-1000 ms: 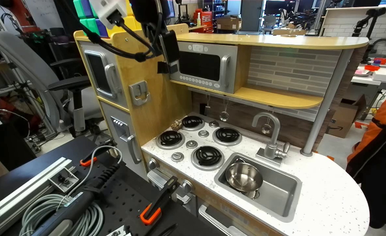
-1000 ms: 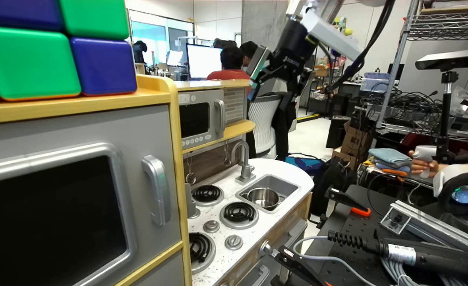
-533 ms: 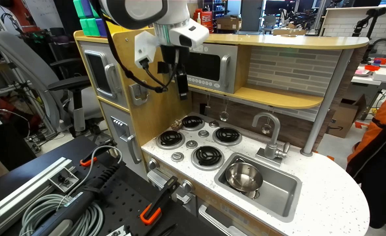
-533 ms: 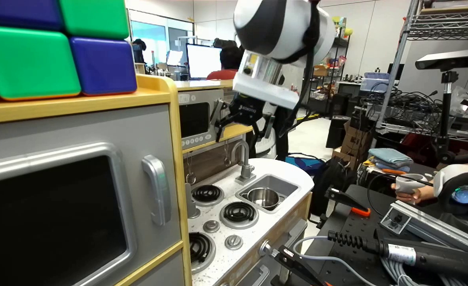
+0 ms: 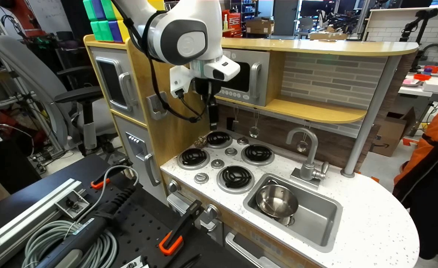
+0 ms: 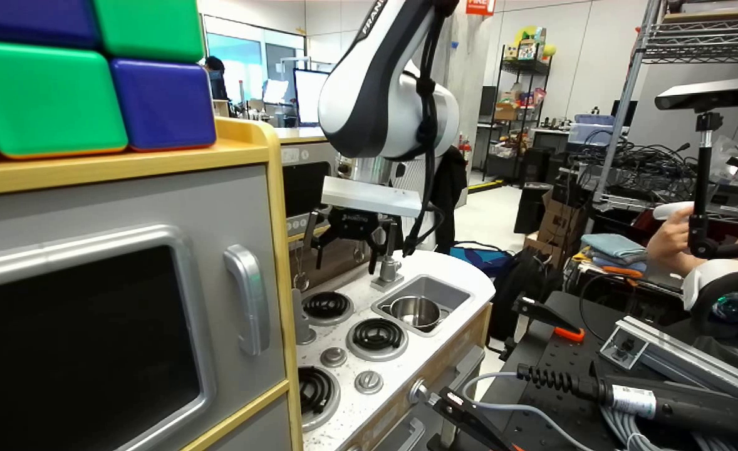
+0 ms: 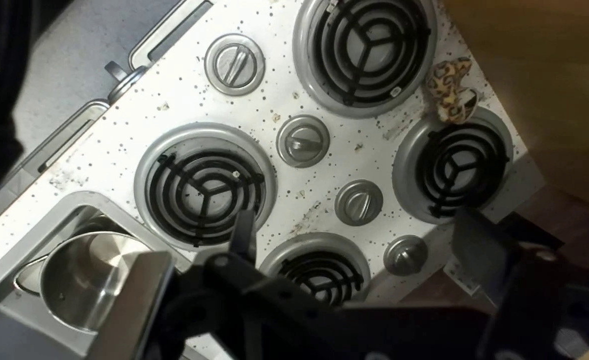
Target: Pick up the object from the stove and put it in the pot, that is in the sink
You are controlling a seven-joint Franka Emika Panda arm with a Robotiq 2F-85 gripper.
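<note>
A small orange spotted object (image 7: 449, 90) lies on the white stove (image 7: 244, 115) between two burners, by the wooden side wall. It also shows in an exterior view (image 5: 200, 142). The steel pot (image 5: 277, 203) stands in the left part of the grey sink (image 5: 317, 219). The pot (image 7: 94, 280) shows at the lower left in the wrist view, and no contents show in it. My gripper (image 7: 355, 222) is open and empty above the stove, fingers pointing down. The object is apart from both fingers. The gripper also shows in both exterior views (image 5: 213, 126) (image 6: 346, 260).
A tall wooden cabinet (image 5: 178, 85) borders the stove beside the object. A toy microwave (image 5: 256, 74) and shelf (image 5: 315, 111) overhang the back. Utensils (image 5: 254, 131) hang below them. A silver tap (image 5: 310, 149) rises behind the sink. A black table (image 5: 137, 238) with cables stands in front.
The arm has come down from high up, and the gripper has moved down over the stove, turning to point downward. It stays open. The object and the pot have not moved.
</note>
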